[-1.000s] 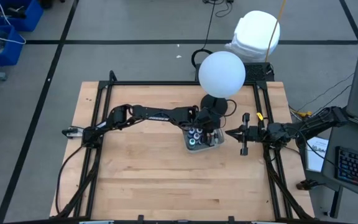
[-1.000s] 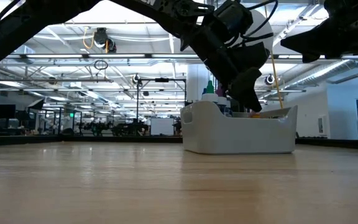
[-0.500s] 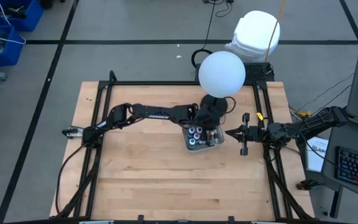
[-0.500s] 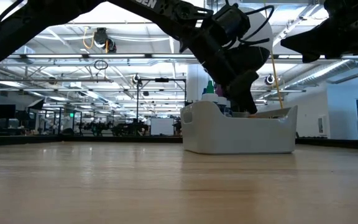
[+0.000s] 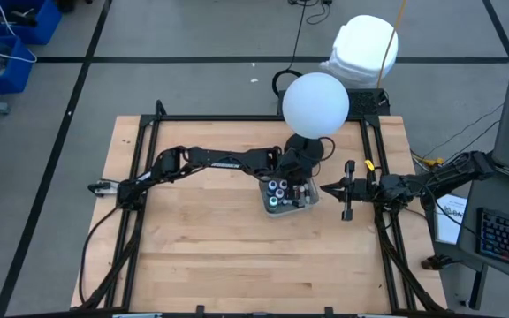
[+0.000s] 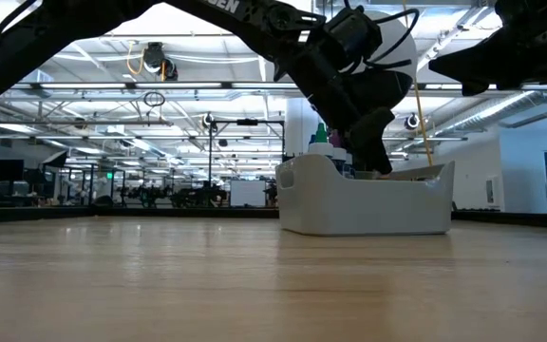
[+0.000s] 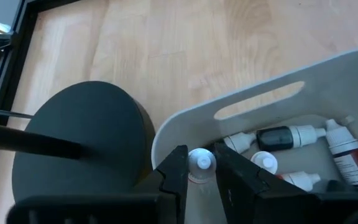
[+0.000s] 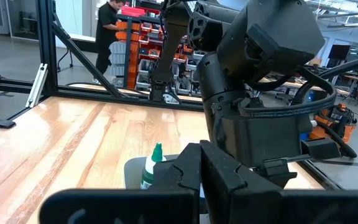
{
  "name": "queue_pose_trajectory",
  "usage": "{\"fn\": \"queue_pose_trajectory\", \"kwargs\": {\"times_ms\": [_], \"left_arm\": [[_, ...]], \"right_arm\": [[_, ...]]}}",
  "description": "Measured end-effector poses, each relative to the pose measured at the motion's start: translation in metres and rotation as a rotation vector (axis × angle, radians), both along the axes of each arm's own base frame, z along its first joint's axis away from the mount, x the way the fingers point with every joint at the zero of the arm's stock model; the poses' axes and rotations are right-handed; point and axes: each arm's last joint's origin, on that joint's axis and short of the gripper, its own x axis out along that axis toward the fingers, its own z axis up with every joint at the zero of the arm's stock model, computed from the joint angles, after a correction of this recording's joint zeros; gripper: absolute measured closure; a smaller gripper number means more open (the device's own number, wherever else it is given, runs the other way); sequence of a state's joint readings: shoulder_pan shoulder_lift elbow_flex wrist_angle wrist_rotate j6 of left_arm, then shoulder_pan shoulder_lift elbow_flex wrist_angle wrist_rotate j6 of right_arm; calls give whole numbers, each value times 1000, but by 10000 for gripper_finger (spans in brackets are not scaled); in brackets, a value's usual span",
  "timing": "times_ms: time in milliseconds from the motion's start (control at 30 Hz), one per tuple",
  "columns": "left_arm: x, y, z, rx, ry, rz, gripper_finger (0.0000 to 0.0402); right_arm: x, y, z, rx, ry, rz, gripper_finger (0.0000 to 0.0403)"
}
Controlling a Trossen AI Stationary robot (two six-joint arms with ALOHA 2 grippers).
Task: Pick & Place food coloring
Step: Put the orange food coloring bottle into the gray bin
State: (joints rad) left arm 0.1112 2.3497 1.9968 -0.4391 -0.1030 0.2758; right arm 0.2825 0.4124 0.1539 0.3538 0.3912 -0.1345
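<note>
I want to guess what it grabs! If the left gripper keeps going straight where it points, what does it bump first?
Most likely the white-capped bottle that sits between the left gripper's jaws, inside the grey tray. More bottles lie beyond it. Depth is hard to judge, so it may already be touching.

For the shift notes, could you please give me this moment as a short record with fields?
left gripper: down inside the tray, fingers either side of a white-capped bottle
held: cannot tell whether that bottle is gripped
tray: pale, handle slot in its wall, on the wooden table
tray contents: several little bottles, some lying flat
right gripper: shut, empty, waiting right of the tray
behind tray: black round base
</note>
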Motion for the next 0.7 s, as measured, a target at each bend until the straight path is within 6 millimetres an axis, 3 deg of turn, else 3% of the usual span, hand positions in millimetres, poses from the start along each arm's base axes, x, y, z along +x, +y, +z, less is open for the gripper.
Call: {"fn": "queue_pose_trajectory", "kwargs": {"times_ms": [700], "left_arm": [[0,0,-1,-54,-2,7,307]], "right_arm": [[0,0,0,0,0,0,403]]}}
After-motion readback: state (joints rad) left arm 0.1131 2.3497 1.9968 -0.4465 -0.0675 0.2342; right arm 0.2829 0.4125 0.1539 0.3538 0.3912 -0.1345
